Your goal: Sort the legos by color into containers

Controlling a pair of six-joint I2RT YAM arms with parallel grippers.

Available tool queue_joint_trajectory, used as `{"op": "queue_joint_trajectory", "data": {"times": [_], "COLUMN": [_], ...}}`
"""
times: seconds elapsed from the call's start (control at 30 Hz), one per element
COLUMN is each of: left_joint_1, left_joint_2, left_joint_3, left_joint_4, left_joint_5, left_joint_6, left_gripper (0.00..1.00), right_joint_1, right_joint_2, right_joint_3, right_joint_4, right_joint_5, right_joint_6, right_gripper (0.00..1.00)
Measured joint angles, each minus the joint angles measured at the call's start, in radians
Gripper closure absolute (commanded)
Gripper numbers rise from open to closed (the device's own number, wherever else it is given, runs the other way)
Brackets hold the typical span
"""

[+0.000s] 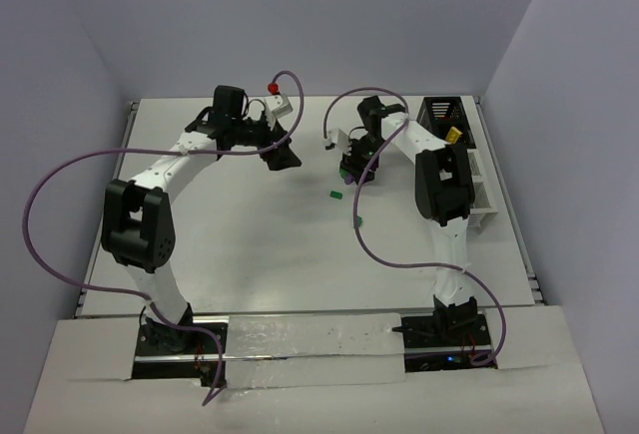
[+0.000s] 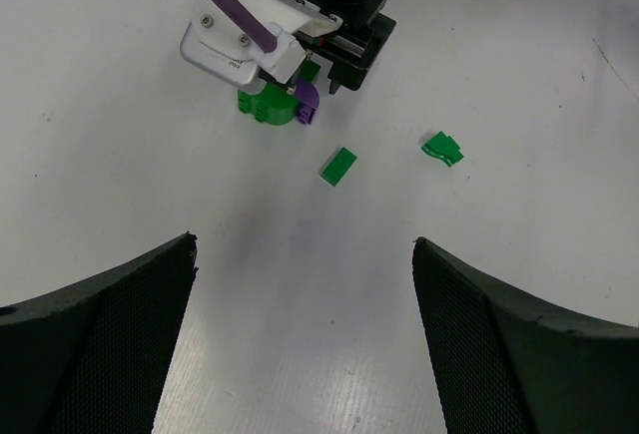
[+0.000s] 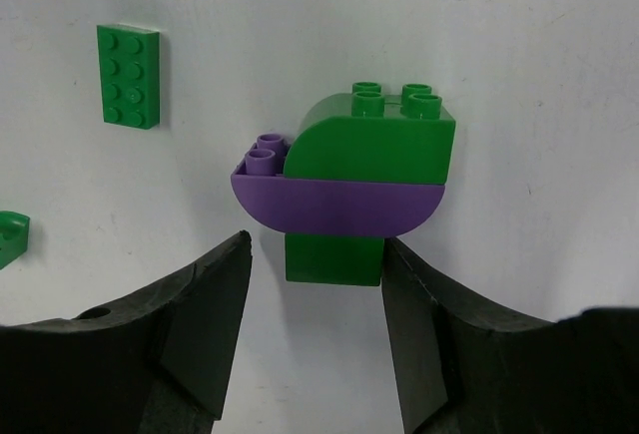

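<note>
A stack of legos (image 3: 339,190) stands on the table: a green rounded block on a purple half-round plate on a small green brick. My right gripper (image 3: 317,244) is open and straddles the bottom green brick. Its right finger is against the brick and its left finger stands a little apart. A flat green lego (image 3: 128,76) lies to the left, and a green curved lego (image 2: 441,148) lies further off. My left gripper (image 2: 304,242) hangs open and empty, facing the stack (image 2: 272,105). The containers (image 1: 482,190) stand at the right table edge.
The black slatted section (image 1: 439,115) at the rack's far end holds a yellow piece (image 1: 454,136). A small red thing (image 1: 272,86) shows by the left wrist's cable. The table's right edge runs just past the rack. Purple cables loop from both arms.
</note>
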Motion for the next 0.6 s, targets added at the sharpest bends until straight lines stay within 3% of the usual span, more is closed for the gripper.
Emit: {"op": "queue_joint_trajectory", "data": {"times": [0.2,0.33,0.43,0.6], "left_joint_1": [0.002,0.002,0.004,0.016], "left_joint_2": [0.002,0.002,0.002,0.002], "left_joint_3": [0.003,0.004,0.004,0.004], "left_joint_4": [0.0,0.0,0.0,0.013], "left_joint_5": [0.0,0.0,0.0,0.009], "left_joint_6": [-0.004,-0.004,-0.01,-0.062], "left_gripper": [0.06,0.07,0.07,0.07], "right_joint_1": [0.001,0.005,0.006,0.006], "right_joint_2": [0.0,0.0,0.0,-0.015], "right_joint_3": [0.0,-0.001,-0.004,-0.031], "right_joint_4": [0.015,0.034,0.045,0.068], "right_joint_5": [-0.001,-0.002,-0.005,-0.01], "right_joint_6": [0.027,0.047,0.053,0.065], "right_gripper": [0.48,0.79,0.97,1.0]}}
